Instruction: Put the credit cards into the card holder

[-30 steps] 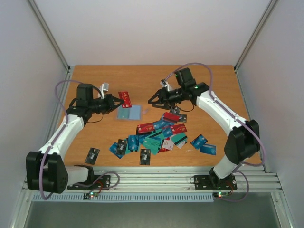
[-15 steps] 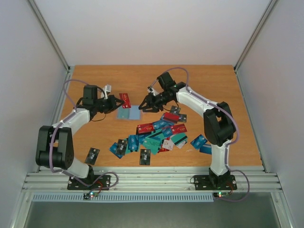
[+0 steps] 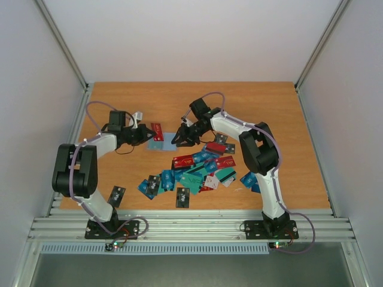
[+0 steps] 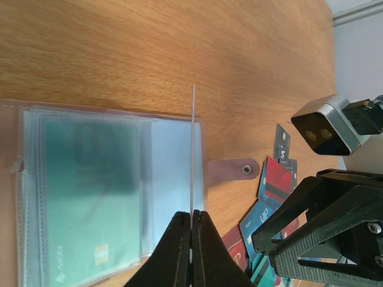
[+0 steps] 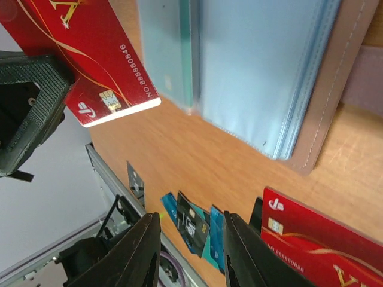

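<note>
1. A flat tan-brown folding card holder is laid open on the orange-brown wooden desk, left of the middle, between the two arms.
2. Its clear light blue pockets are turned upward, and a teal card is seen inside one of them.
3. A tan strap with a metal snap is stretched out flat on the desk from one edge of the holder.
4. A red plastic credit card with gold lettering is pinched at one end by the left fingers, which are pressed together on it.
5. In the left wrist view this card is seen edge-on as a thin line over the holder's pockets. Whether it touches them cannot be told.
6. The right fingers are spread, with nothing between them. They are held well above the desk at the right side of the holder.
7. A heap of loose thin plastic cards in red, blue, teal, black and white is spread nearer the arm bases, to the right of the holder.
8. A second red card is laid just beside the holder's tan edge.
9. Two dark cards are set apart from the heap, near the front edge of the desk.
</note>
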You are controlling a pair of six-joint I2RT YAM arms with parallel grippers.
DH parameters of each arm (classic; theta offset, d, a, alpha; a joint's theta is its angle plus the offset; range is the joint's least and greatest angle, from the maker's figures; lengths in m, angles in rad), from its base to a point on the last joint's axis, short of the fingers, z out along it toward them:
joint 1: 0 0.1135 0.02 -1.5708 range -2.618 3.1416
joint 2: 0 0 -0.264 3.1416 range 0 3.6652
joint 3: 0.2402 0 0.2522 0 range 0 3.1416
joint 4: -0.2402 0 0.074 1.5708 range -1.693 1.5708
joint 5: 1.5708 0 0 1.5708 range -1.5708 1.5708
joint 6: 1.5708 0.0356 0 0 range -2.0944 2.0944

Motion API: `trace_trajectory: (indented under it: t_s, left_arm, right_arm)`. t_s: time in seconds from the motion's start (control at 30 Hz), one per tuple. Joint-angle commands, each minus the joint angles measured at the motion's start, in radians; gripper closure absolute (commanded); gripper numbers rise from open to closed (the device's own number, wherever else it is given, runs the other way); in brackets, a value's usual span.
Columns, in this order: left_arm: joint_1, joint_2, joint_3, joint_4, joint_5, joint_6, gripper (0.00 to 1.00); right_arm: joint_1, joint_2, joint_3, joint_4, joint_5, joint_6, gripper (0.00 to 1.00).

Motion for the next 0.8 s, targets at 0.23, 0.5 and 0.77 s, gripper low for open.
trace_trajectory:
  t_s: [0.23,0.5,0.77]
  left_arm:
    - [0.026,0.095,0.037,0.103,0.024,0.072,1.00]
    - [0.027,0.152,0.053,0.131,0.046,0.091,1.00]
    - [0.027,0.187,0.063,0.134,0.063,0.099,1.00]
  right_arm:
    - [0.007,0.094,0.080,0.004,-0.009,0.006,0.71]
    - [-0.014,0.143,0.117,-0.021,-0.008,-0.012,0.71]
    - [-0.029,0.175,0.131,-0.043,-0.010,-0.030,0.72]
